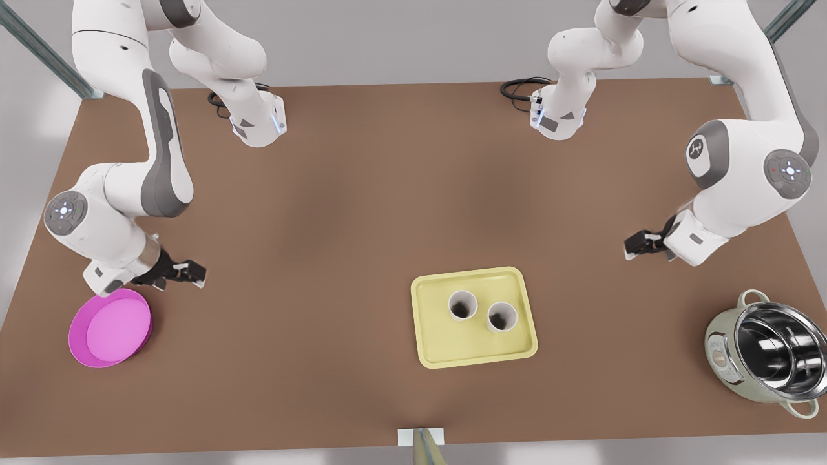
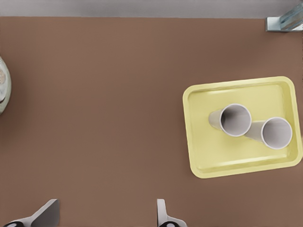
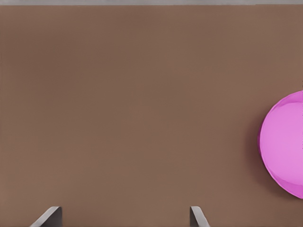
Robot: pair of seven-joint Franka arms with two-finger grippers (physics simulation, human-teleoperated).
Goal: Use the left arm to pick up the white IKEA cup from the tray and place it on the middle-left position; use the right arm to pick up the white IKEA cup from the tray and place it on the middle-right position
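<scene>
Nothing of the task is done yet, as far as I can judge. Both small white cups, one (image 1: 462, 305) and its neighbour (image 1: 501, 316), stand upright and close together, mouths up, inside the pale yellow rectangular tray with the low rim (image 1: 475, 352), which sits on the brown tabletop (image 1: 362, 194) toward its near edge. The middle-left position and the middle-right position carry no mark on the table, so I cannot pin them down; no cup stands outside the tray.

The left gripper (image 1: 636, 245) hangs at the front view's right, well apart from the tray, fingers spread and holding nothing. The right gripper (image 1: 187, 271) hangs at the front view's left, just beside the round magenta dish (image 1: 111, 328), likewise spread and empty. Both picks and both placements are left to do.

The front view lays out both arms plus a pale green pot with a steel inside (image 1: 765, 352) at its right. The left wrist view looks straight at the tray and cups beyond its parted fingers (image 2: 163, 215). The right wrist view sees bare table and the dish's edge.
</scene>
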